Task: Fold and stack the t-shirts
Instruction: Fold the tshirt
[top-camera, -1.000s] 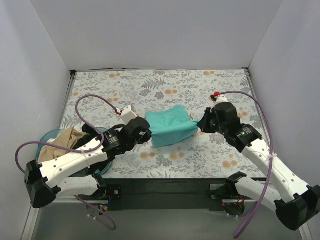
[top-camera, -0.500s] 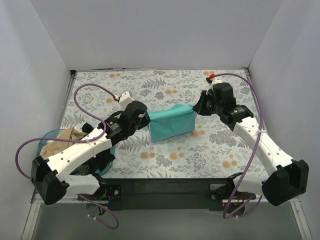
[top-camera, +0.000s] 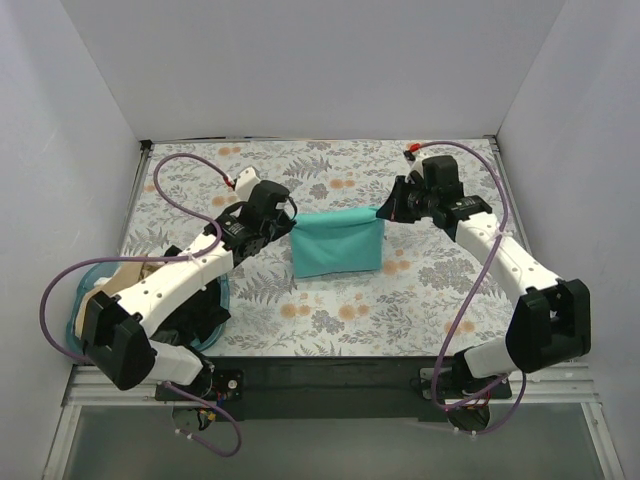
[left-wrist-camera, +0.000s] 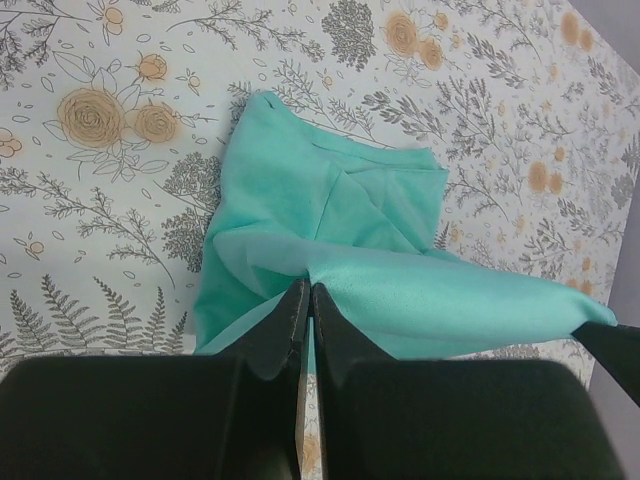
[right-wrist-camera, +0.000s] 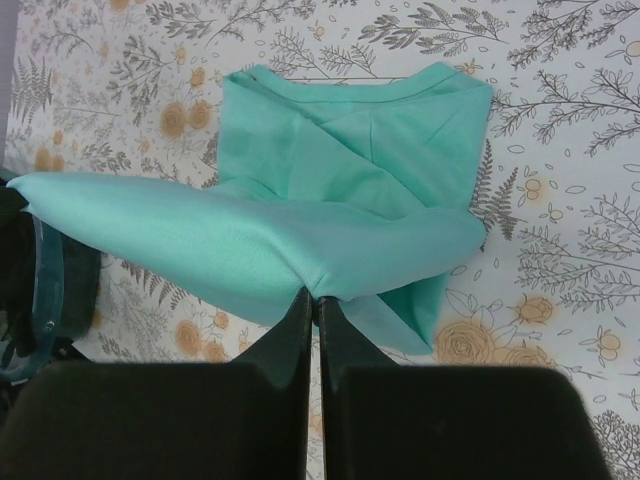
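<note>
The teal-green t-shirt (top-camera: 336, 243) is partly folded in the middle of the table, its far edge lifted and stretched between both grippers. My left gripper (top-camera: 290, 222) is shut on its left corner; the cloth bunches at the fingertips in the left wrist view (left-wrist-camera: 306, 288). My right gripper (top-camera: 383, 212) is shut on the right corner, seen in the right wrist view (right-wrist-camera: 317, 296). The rest of the shirt (left-wrist-camera: 320, 205) (right-wrist-camera: 350, 150) lies folded on the table below. The tan-beige t-shirt (top-camera: 105, 285) lies in the basket at the left, mostly hidden by my left arm.
A translucent blue plastic basket (top-camera: 216, 300) sits at the near left edge under my left arm; its rim shows in the right wrist view (right-wrist-camera: 45, 285). The floral tablecloth (top-camera: 330, 165) covers the table. White walls close in the back and sides.
Both grippers have carried the held shirt edge away from the arm bases toward the far side, over the folded part. Both arms have stretched forward.
</note>
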